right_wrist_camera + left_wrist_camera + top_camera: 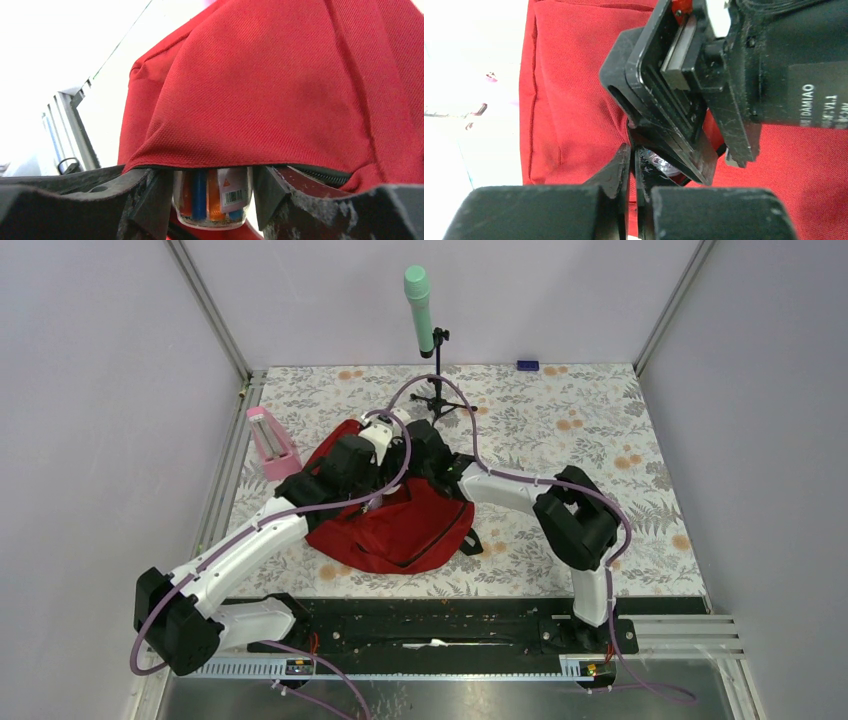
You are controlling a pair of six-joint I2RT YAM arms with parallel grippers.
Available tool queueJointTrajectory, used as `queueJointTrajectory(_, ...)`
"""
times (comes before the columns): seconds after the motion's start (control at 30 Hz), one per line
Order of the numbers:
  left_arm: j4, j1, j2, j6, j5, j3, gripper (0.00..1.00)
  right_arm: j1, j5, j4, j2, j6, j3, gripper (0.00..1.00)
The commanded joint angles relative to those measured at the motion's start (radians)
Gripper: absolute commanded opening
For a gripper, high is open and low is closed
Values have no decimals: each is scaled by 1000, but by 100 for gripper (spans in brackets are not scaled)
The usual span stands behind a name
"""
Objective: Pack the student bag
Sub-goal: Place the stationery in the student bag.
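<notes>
The student bag [400,532], a red backpack, lies on the left half of the floral tabletop with both grippers at its far, open end. My left gripper [631,152] is shut on the edge of the bag's opening, and the red fabric [569,100] puckers toward its tips. My right gripper [212,192] is shut on a clear tub of coloured pens [212,197] with a barcode label. The tub sits just under the lifted red flap [280,90]. In the left wrist view the right gripper's black body [734,75] looms close above, with the clear tub [659,162] glinting beneath it.
A pink container [270,445] stands left of the bag. Behind the bag a green-headed microphone [419,305] rises on a black tripod [438,400]. A small blue item [527,366] lies at the far edge. Metal frame posts [215,315] border the floral cloth [570,430].
</notes>
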Motion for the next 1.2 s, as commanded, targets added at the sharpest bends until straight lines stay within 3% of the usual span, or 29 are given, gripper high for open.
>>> queueJointTrajectory(0.0, 76, -6, -50, -4, 35, 2, 0, -3, 70, 271, 31, -114, 33, 3)
queueJointTrajectory(0.3, 76, 0, -38, -6, 48, 5, 0, -3, 82, 344, 119, -151, 68, 12)
queueJointTrajectory(0.57, 79, 10, -38, -8, 50, 4, 0, -3, 78, 406, 51, -132, -29, 48)
queueJointTrajectory(0.83, 79, 17, -44, -8, 53, 3, 0, -3, 32, 392, -27, -142, -90, 75)
queueJointTrajectory(1.0, 76, 20, -45, -12, 56, 4, 0, -3, 14, 362, -100, -176, -141, 83)
queueJointTrajectory(1.17, 66, 30, -40, -29, 81, 16, 0, -3, 51, 297, -186, -221, -220, 84)
